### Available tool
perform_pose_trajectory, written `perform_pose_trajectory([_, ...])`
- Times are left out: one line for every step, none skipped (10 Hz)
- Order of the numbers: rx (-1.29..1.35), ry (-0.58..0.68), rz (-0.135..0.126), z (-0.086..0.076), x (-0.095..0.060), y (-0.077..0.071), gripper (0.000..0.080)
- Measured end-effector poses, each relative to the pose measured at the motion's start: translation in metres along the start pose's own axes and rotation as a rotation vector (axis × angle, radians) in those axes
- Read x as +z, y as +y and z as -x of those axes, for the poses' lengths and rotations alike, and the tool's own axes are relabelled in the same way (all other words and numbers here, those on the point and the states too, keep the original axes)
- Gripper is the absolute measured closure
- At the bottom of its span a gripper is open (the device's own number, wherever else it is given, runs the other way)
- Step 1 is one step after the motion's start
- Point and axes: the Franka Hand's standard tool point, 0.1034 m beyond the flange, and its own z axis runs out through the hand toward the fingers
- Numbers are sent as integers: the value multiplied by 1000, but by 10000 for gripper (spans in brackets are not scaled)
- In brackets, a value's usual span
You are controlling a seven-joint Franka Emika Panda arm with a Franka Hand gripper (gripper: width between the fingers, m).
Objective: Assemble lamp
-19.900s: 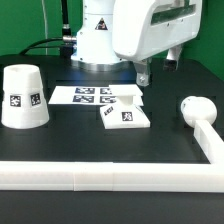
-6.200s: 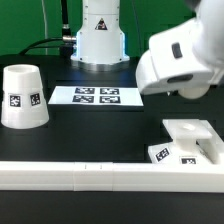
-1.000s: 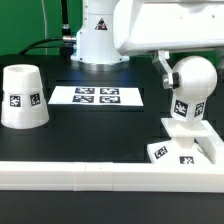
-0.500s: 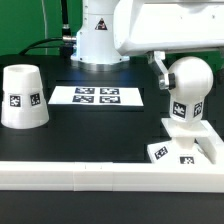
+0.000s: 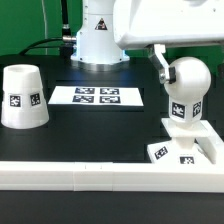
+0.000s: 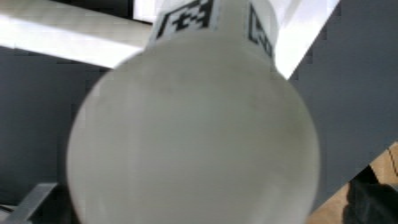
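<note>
The white bulb (image 5: pixel 187 82) stands upright with its neck set into the flat square base (image 5: pixel 207 147) at the exterior view's right. My gripper (image 5: pixel 188 70) hangs around the bulb's round head, open. One dark finger (image 5: pixel 160 64) shows just clear of the head's left side; the other finger is at the picture's right edge, right of the bulb. In the wrist view the bulb (image 6: pixel 196 140) fills the picture, with tags on its neck. The tapered shade (image 5: pixel 24 97) stands mouth down at the far left, well away from the gripper.
The marker board (image 5: pixel 98 97) lies at mid table in front of the robot's white pedestal (image 5: pixel 98 40). A white rail (image 5: pixel 80 178) runs along the front edge and turns the corner beside the base.
The jaws have stayed open and the hand has risen slightly. The bulb stays standing on the base.
</note>
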Motion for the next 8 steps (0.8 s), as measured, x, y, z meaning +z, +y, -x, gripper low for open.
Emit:
perform_pose_trajectory([1, -10, -3, -3, -8, 2, 101])
perform_pose_trajectory([2, -21, -6, -7, -14, 3, 101])
perform_pose_trajectory([4, -28, -8, -9, -18, 5, 101])
perform_pose_trajectory([3, -50, -15, -7, -16, 3, 101])
perform_pose_trajectory([3, -49, -15, -7, -16, 3, 101])
perform_pose_trajectory([7, -79, -23, -4, -15, 1, 101])
perform_pose_trajectory([14, -179, -53, 1, -15, -5, 101])
perform_pose_trajectory([15, -224, -66, -3, -14, -2, 101])
